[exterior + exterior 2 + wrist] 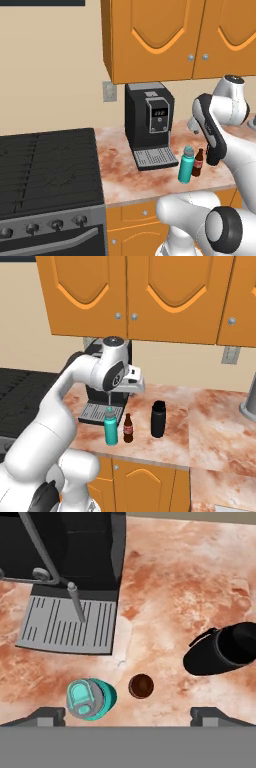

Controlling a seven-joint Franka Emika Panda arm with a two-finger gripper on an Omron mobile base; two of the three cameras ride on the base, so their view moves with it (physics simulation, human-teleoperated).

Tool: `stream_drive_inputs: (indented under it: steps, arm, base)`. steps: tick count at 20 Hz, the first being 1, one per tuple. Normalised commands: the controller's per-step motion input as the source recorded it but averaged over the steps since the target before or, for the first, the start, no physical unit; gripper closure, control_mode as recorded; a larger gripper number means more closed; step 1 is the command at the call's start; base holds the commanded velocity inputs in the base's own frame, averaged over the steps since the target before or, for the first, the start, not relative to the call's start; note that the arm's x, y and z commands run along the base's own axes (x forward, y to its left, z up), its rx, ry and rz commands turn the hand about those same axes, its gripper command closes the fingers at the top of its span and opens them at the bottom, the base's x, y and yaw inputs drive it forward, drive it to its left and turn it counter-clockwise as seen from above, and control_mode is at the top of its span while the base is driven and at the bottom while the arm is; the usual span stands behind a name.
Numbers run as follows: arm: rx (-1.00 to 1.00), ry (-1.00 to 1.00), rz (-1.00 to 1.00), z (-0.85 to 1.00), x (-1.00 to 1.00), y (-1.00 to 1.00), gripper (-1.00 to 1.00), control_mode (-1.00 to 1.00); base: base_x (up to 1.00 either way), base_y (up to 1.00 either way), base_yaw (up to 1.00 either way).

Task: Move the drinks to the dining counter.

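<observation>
Three drinks stand close together near the front of the marbled worktop (200,421). From left to right they are a teal bottle (111,427) with a grey cap, a small dark-brown bottle (128,429) with a red label, and a black flask (158,419). My gripper (135,384) hangs open above them, pointing down, with nothing between its fingers. From above, the hand view has the teal bottle (90,698) and the brown bottle (141,686) just ahead of the wide-apart fingertips (49,715), and the flask (227,648) off to the right. The dining counter is out of view.
A black coffee machine (150,125) with a grey drip tray (67,622) stands just behind the bottles. A black stove (50,170) adjoins the worktop on the left. Orange wall cabinets (160,35) hang overhead. A grey steel cylinder (249,401) stands at the far right.
</observation>
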Motion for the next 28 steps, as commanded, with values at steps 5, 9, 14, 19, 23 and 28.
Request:
stream_drive_inputs:
  steps: [5, 9, 14, 19, 23, 28]
  arm:
    - [0.00, 0.00, 0.00, -0.25, 0.13, -0.06, -1.00, -1.00]
    - [0.00, 0.00, 0.00, -0.27, 0.18, -0.15, -1.00, -1.00]
    - [0.03, 0.00, -0.06, -0.17, 0.20, -0.10, -1.00, -1.00]
    - [0.08, 0.00, -0.14, -0.02, 0.15, 0.00, -1.00, -1.00]
    - [0.14, 0.00, -0.20, 0.00, 0.06, 0.00, -1.00, -1.00]
    - [0.13, 0.00, -0.22, 0.00, 0.02, -0.06, -1.00, -1.00]
  base:
    - [0.00, 0.00, 0.00]
    - [0.00, 0.00, 0.00]
    - [0.00, 0.00, 0.00]
    - [0.00, 0.00, 0.00]
    - [0.00, 0.00, 0.00]
    - [0.00, 0.00, 0.00]
